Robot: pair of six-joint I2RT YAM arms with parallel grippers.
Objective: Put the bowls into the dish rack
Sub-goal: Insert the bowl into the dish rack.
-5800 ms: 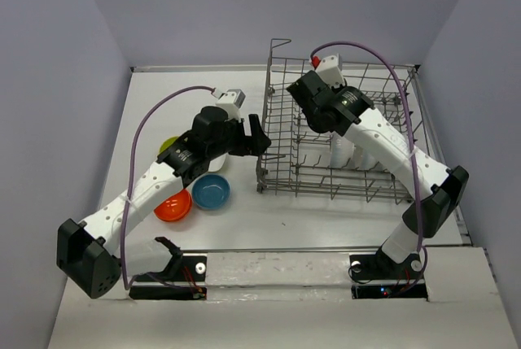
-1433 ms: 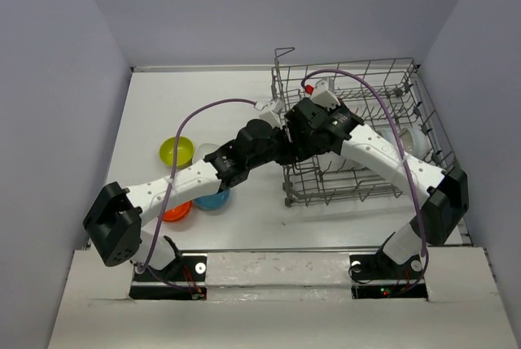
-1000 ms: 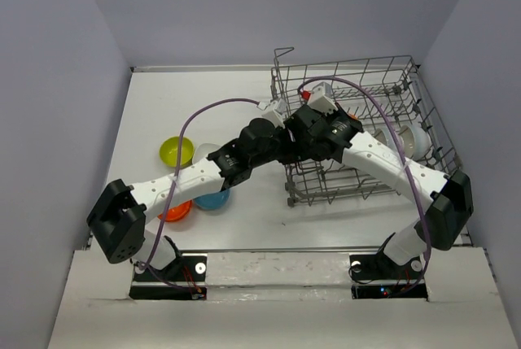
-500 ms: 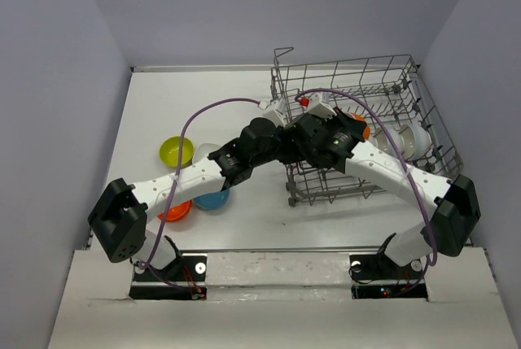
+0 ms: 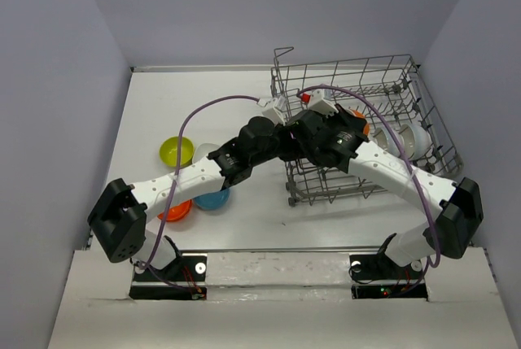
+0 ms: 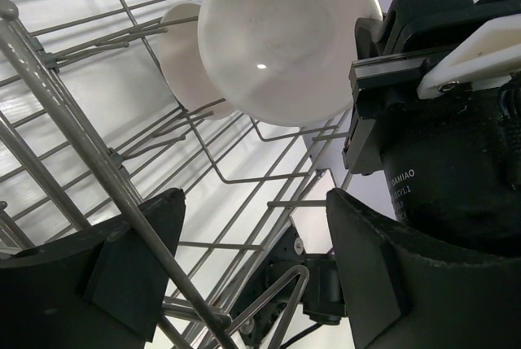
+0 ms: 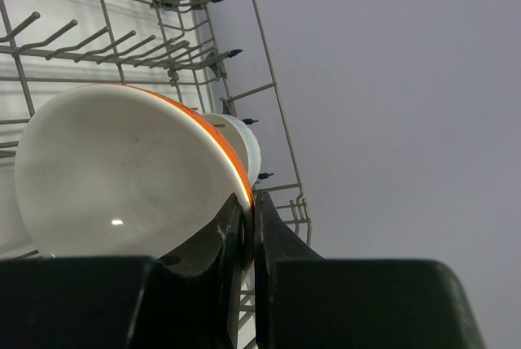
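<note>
The grey wire dish rack (image 5: 389, 80) stands askew at the right of the table. My right gripper (image 5: 352, 131) hangs over its left half, shut on the rim of a bowl (image 7: 122, 170) that is white inside and orange outside (image 5: 361, 130). Behind that bowl, white bowls (image 5: 407, 139) stand among the tines, one (image 7: 244, 141) close by. My left gripper (image 5: 286, 139) is at the rack's left wall, open, its fingers (image 6: 130, 259) either side of a rack wire (image 6: 98, 170). The held bowl (image 6: 285, 40) also shows in the left wrist view. Yellow-green (image 5: 176, 151), white (image 5: 207, 152), blue (image 5: 213, 199) and orange-red (image 5: 174, 211) bowls lie on the table at the left.
The two wrists are nearly touching at the rack's left wall, and the right wrist's black housing (image 6: 444, 121) fills the right of the left wrist view. Purple cables (image 5: 203, 113) arc above both arms. A raised handle (image 5: 282, 50) stands at the rack's far left corner.
My left gripper's jaws have narrowed slightly around the rack wire. The right wrist has turned and carried the orange bowl a little further right over the rack. The rack has shifted right and turned.
</note>
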